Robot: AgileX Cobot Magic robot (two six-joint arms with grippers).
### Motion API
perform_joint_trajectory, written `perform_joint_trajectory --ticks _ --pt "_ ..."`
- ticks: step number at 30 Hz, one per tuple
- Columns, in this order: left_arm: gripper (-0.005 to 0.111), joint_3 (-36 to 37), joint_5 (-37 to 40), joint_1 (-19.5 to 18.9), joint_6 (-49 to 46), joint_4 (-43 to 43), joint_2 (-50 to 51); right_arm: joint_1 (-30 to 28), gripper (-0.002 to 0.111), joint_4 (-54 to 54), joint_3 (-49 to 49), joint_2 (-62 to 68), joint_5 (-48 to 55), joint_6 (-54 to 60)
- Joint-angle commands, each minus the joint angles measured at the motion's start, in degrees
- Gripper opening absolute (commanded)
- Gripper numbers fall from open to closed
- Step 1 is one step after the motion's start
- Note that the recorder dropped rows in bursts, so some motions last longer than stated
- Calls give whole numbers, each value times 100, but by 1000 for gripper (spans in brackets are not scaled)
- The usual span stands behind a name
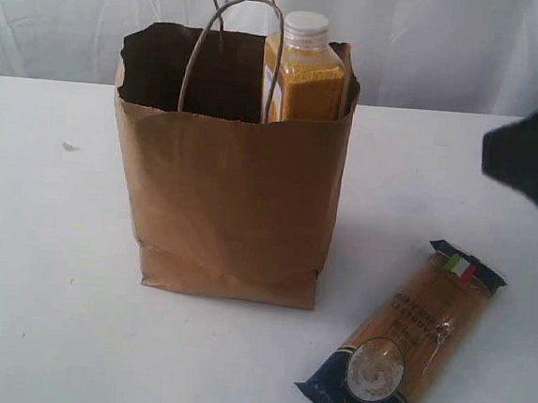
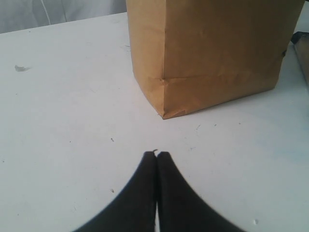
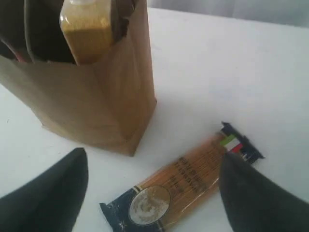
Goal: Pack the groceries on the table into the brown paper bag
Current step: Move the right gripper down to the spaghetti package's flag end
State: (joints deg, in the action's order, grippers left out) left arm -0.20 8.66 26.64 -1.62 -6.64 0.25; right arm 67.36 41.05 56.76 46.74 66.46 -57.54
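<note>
The brown paper bag (image 1: 232, 198) stands upright in the middle of the white table (image 1: 46, 276), mouth open. An orange juice bottle (image 1: 304, 73) with a white cap stands inside it at the right wall and pokes above the rim; the right wrist view shows the bottle (image 3: 87, 29) too. The long pasta packet (image 1: 403, 341) lies flat on the table to the bag's right. My right gripper (image 3: 154, 166) hangs open above the pasta packet (image 3: 186, 181), holding nothing. My left gripper (image 2: 157, 154) is shut and empty, well above the table in front of a bottom corner of the bag (image 2: 212, 53).
White curtain runs behind the table. A small scrap or mark (image 1: 69, 146) lies on the tabletop left of the bag. Part of my right arm (image 1: 537, 159) shows dark at the right edge of the exterior view.
</note>
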Motion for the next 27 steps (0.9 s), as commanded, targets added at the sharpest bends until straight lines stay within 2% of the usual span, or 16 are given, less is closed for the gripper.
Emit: perform_joint_trajectory --ticks 1,4,6,12,14,19,24,27 --pt "0 20 -11 -16 -18 -20 -25 11 69 -7 -1006 -145 -833 -882" --pt "0 20 -11 -16 -18 -20 -25 11 66 -90 -1607 -145 -1536 -1234" --pt "0 20 -11 -16 -18 -20 -25 11 57 -107 -1929 -145 -2189 -1422" --pt "0 20 -11 -16 -18 -20 -25 11 12 -79 -2299 -145 -3858 -1598" --pt "0 20 -11 -16 -18 -20 -25 11 2 -79 -2299 -145 -4235 -1598" --pt "0 20 -11 -16 -18 -20 -25 11 0 -122 -2299 -145 -4635 -1598" --pt "0 20 -11 -16 -18 -20 -25 11 0 -214 -2299 -145 -4179 -1598" --pt "0 20 -11 -16 -18 -20 -25 -4 0 190 -2299 -145 -3915 -1612"
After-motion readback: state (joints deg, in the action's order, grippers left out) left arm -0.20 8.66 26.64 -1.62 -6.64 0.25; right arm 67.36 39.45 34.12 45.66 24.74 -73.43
